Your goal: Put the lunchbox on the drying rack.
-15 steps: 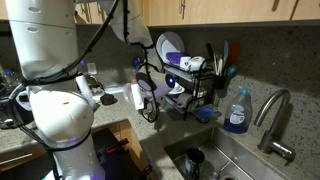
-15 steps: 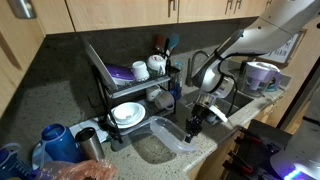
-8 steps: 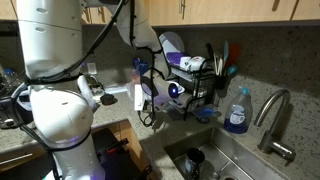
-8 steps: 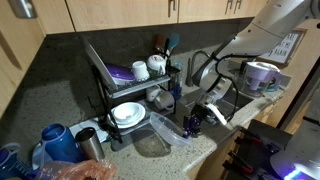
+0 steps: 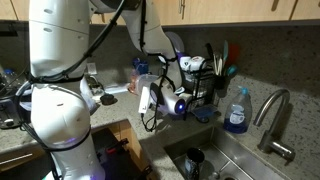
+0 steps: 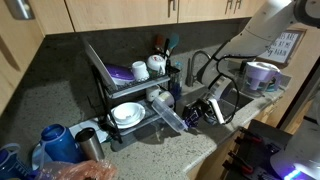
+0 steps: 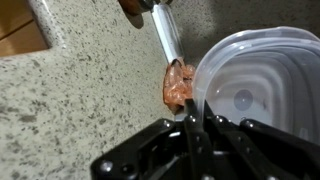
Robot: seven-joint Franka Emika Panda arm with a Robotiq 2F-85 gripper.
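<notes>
The lunchbox (image 6: 168,117) hangs tilted in the air above the speckled counter (image 7: 80,100), its far edge just in front of the lower tier of the drying rack (image 6: 101,76); whether it touches the wire I cannot tell. The white robot arm (image 5: 55,60) fills much of an exterior view and reaches across toward the rack; the black rack of 2 tiers stands against the back wall in both exterior views, with utensils upright in its side holder. The steel sink (image 5: 215,160) lies beside the rack, with a curved faucet (image 5: 272,118) at its far side; a blue soap bottle (image 5: 237,112) stands between faucet and rack. A round white plate (image 6: 127,114) sits in the lower tier and a purple bowl (image 6: 122,73) in the upper 1. The gripper (image 6: 197,113) has its jaws pressed together on the near rim of the lunchbox; the wrist view shows the fingertips (image 7: 190,112) pinching that thin wall, with the open container facing the camera. A small orange-pink lump (image 7: 177,88) lies on the counter beside the rim; what it is I cannot tell.
</notes>
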